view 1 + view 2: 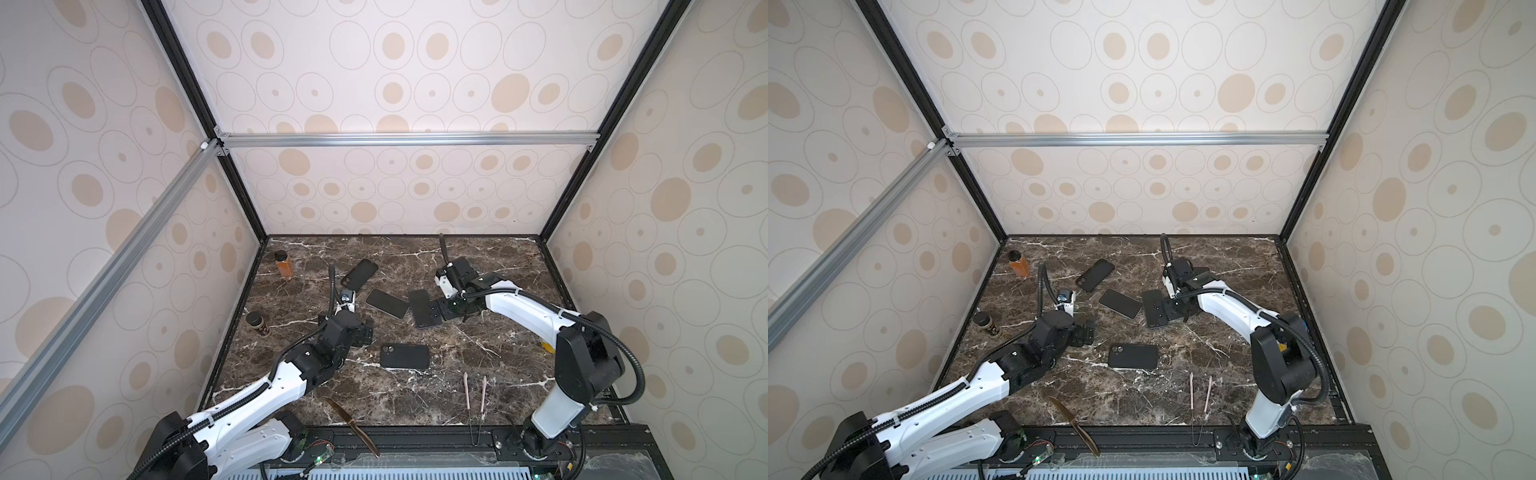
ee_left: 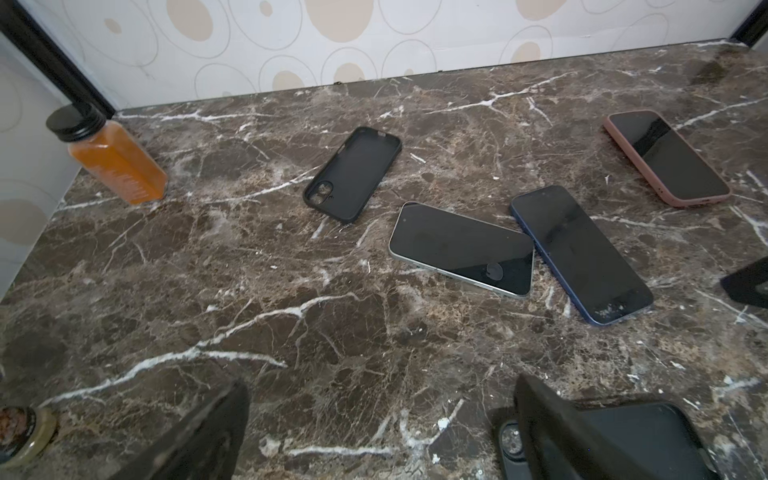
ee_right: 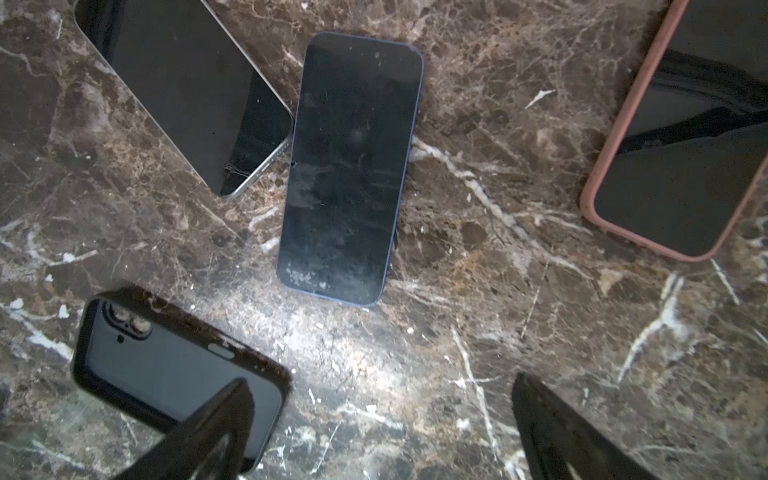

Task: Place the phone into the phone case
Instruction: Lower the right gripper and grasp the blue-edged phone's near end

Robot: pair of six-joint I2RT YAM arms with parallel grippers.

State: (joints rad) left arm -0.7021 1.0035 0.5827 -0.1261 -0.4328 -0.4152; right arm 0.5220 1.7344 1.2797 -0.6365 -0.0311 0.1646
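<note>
An empty black phone case lies open side up at the back left of the marble top. To its right lie a silver-edged phone and a blue phone, both screen up and touching at a corner. My right gripper hovers open over bare marble by the blue phone's near end. My left gripper stands open over bare marble, left of a black-cased phone that lies face down.
A pink-cased phone lies screen up, hidden under the right arm in both top views. An orange bottle and a spice jar stand by the left wall. A knife and tongs lie near the front edge.
</note>
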